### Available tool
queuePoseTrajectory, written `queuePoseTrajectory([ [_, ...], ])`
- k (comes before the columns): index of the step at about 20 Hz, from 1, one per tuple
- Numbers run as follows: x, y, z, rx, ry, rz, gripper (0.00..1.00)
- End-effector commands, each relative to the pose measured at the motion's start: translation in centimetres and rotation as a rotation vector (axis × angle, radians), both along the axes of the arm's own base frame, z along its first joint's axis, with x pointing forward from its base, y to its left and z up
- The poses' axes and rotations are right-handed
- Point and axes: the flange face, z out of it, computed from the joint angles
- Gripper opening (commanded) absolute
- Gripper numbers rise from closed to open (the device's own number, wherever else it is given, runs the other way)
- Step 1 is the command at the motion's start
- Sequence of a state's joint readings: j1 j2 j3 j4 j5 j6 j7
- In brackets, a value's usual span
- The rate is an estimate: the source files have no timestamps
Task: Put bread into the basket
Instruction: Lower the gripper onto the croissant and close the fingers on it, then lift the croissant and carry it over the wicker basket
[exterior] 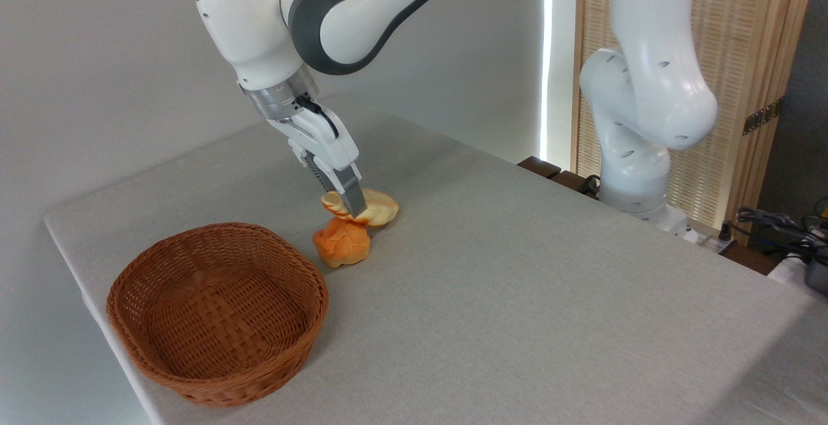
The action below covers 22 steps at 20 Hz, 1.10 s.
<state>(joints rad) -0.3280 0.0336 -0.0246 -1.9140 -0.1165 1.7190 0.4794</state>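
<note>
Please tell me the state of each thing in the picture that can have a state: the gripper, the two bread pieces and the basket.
gripper: lowered onto the pale loaf, fingers around its middle; whether it is clamped cannot be told.
bread: on the table, outside the basket, between the fingers.
orange bun: on the table in front of the bread, ungripped.
basket: upright, empty.

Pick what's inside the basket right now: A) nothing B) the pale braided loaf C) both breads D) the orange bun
A. The basket shows only bare weave inside; the bread sits on the table behind it with the gripper at it, and the orange bun lies beside the basket, outside its rim.
</note>
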Motion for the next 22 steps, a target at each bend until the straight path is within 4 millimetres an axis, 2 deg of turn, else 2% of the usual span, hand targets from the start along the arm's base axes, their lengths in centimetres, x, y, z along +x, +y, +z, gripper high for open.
queuePoseTrajectory([
  [1, 1.0, 0.7, 3.5, -0.053, -0.047, 0.042, 0.44],
  [2, 1.4, 0.9, 4.4, -0.062, -0.063, 0.051, 0.44],
  [5, 3.2, 3.4, 7.0, -0.122, -0.112, 0.120, 0.44],
  [9, 6.5, 7.5, 10.2, -0.227, -0.191, 0.252, 0.44],
  [12, 8.3, 9.1, 10.9, -0.265, -0.257, 0.318, 0.49],
  [13, 8.8, 9.2, 11.2, -0.269, -0.284, 0.326, 0.54],
  [15, 9.9, 9.3, 10.9, -0.270, -0.335, 0.379, 1.00],
  [18, 11.3, 9.4, 10.5, -0.276, -0.395, 0.454, 1.00],
  [22, 11.5, 9.0, 9.8, -0.268, -0.389, 0.449, 1.00],
])
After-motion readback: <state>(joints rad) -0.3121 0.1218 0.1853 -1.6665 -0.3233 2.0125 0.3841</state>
